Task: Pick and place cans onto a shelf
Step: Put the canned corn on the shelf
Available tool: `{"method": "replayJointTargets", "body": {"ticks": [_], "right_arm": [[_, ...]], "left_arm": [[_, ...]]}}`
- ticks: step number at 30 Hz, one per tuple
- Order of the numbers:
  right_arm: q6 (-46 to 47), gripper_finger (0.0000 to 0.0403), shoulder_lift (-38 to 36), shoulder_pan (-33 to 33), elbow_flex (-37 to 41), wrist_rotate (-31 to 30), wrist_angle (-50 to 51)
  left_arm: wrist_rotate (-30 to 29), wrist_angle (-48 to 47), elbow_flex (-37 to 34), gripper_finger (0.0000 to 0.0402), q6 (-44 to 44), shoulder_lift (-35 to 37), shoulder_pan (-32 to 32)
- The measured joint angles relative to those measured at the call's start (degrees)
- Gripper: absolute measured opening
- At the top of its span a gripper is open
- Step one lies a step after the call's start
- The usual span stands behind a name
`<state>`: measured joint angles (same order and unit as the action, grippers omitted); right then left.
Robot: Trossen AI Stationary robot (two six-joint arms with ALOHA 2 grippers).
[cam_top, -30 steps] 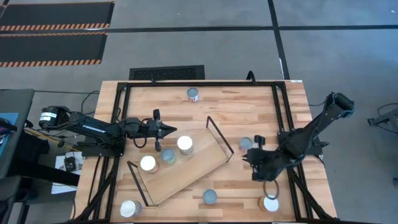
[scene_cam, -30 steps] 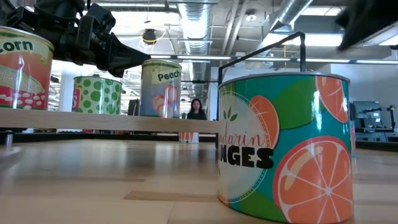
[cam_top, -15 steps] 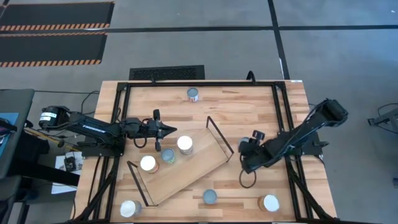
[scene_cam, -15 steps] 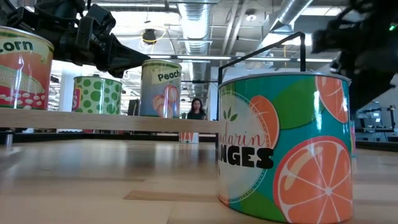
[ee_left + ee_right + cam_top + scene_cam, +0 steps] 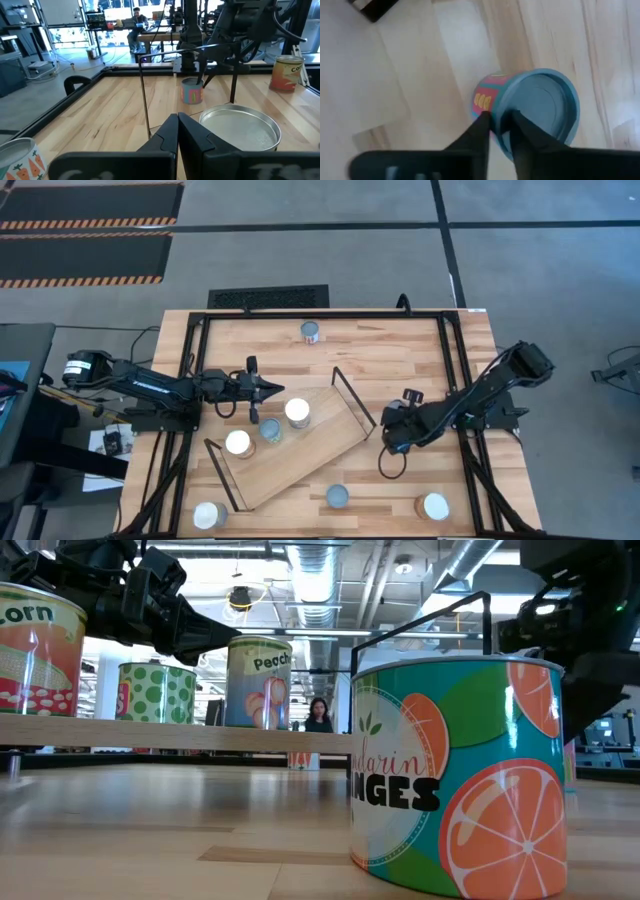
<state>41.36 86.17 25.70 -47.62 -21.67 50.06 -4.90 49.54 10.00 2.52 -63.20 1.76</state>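
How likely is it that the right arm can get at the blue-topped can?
Probably yes: the right hand hangs right over the can, nothing lies between them, and the shelf has its wire end off to one side.

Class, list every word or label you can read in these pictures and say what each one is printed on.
"orn", start cut off: corn-picture can on the shelf, low view.
"Peach", end turned out of sight: peach can on the shelf.
"darin" over "NGES", both cut by the label's edge: orange-slice can on the table.
"Co", rest hidden: tin in the left wrist view.
Label on the blue-topped can: too blurred to read.
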Motion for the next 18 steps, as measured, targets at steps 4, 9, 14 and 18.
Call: {"method": "replayJointTargets", "body": {"ticks": [4,9,14,18], "right_arm": [[1.26,0.0013,-2.65,1.44,0.15,3.46,0.96],[4.12,0.0017,-7.54,4.22,0.22,8.07,0.65],[8.01,0.0009,-10.66,8.97,-1.02,11.61,0.80],[10.92,0.0005,-11.14,13.83,-4.96,14.33,0.51]], "left_arm": [[0.01,0.00,0.00,0.0000,0.00,0.00,-0.02],[-0.01,0.00,0.00,0.0000,0.00,0.00,-0.02],[-0.01,0.02,0.00,0.0000,0.07,0.00,-0.01],[-0.03,0.00,0.00,0.0000,0.68,0.00,-0.02]]}}
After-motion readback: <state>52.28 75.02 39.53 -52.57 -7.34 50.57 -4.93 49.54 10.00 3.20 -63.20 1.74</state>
